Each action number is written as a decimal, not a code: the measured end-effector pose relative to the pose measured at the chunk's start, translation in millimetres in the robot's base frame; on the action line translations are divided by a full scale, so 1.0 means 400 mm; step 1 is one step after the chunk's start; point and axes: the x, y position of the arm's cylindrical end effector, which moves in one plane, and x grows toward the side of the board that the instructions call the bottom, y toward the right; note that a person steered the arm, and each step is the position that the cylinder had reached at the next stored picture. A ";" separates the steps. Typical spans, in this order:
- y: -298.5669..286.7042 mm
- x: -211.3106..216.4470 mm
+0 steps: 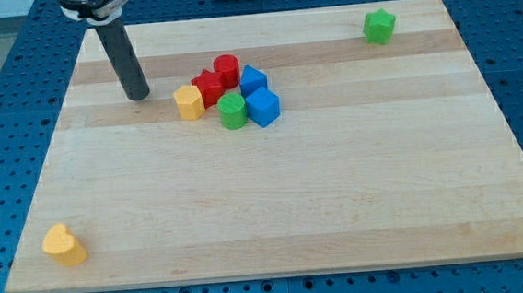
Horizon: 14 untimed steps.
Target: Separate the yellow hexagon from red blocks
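Note:
The yellow hexagon (188, 103) sits at the left end of a tight cluster in the upper middle of the wooden board (339, 206). It touches a red block (207, 86) on its right. A red cylinder (227, 69) stands just behind that. My tip (137, 95) rests on the board to the left of the yellow hexagon, a short gap apart from it. The dark rod rises from the tip toward the view's top left.
The cluster also holds a green cylinder (232, 112) and two blue blocks (253, 79) (262, 107). A green block (379, 25) sits alone at the top right. A yellow heart-shaped block (63, 244) lies near the bottom left corner.

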 end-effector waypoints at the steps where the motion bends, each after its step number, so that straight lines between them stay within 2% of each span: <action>1: 0.003 -0.081; 2: 0.006 -0.081; 3: 0.112 -0.081; 4: 0.118 -0.081; 5: 0.214 -0.098; 6: 0.229 -0.098; 8: 0.229 0.090; 9: 0.227 0.096; 10: 0.205 0.181; 11: 0.205 0.131; 13: 0.202 0.213; 14: 0.204 0.114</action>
